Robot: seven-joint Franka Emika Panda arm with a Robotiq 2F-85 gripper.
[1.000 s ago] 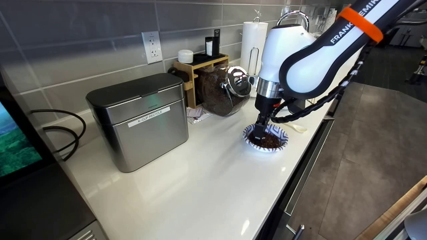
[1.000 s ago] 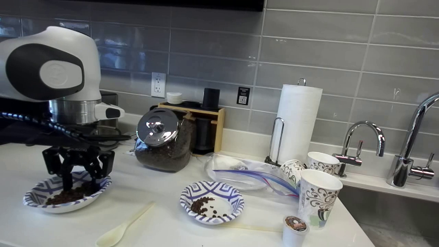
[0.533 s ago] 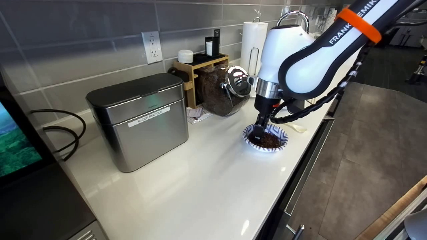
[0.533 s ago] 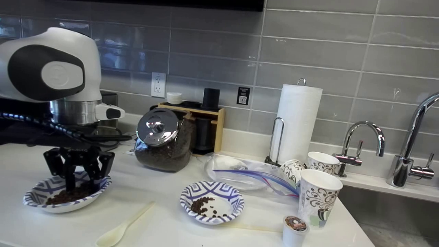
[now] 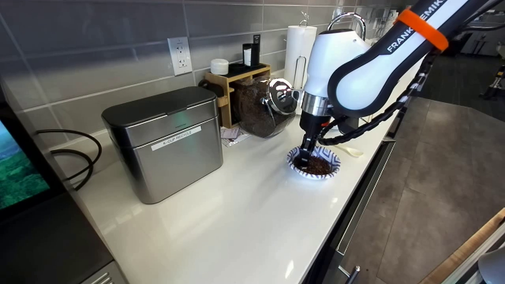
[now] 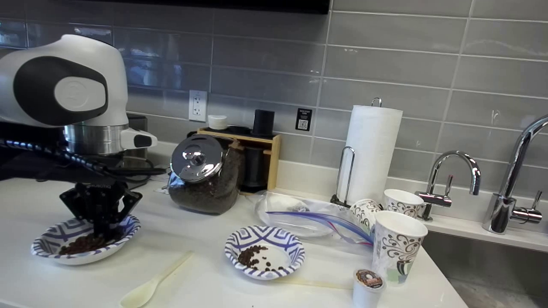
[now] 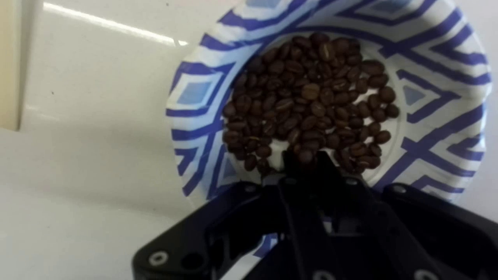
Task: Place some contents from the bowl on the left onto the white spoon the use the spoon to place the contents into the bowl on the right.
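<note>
The bowl on the left (image 6: 45,250), white with a blue pattern, holds dark brown beans, the contents (image 7: 288,93). Down inside it, my gripper (image 7: 305,157) is closed on a few of them; a bean shows between the fingertips in the wrist view. How many are pinched is hidden by the black fingers (image 7: 330,175). The white spoon (image 6: 143,293) lies loose on the counter between the two bowls, also seen in an exterior view as a pale spoon (image 5: 351,151) behind the left bowl. The bowl on the right (image 6: 274,234) has some beans (image 6: 248,256) on its bottom.
A tilted bean jar (image 6: 205,188) and wooden shelf (image 6: 274,167) stand at the wall. Paper cups (image 6: 398,244), a coffee pod (image 6: 368,291) and a plastic bag (image 6: 308,218) sit around the right bowl. A steel bin (image 5: 181,157) stands along the wall.
The jaws have come together among the beans in the left bowl, from apart to nearly touching. The arm has shifted only slightly. Spoon and right bowl stay where they were.
</note>
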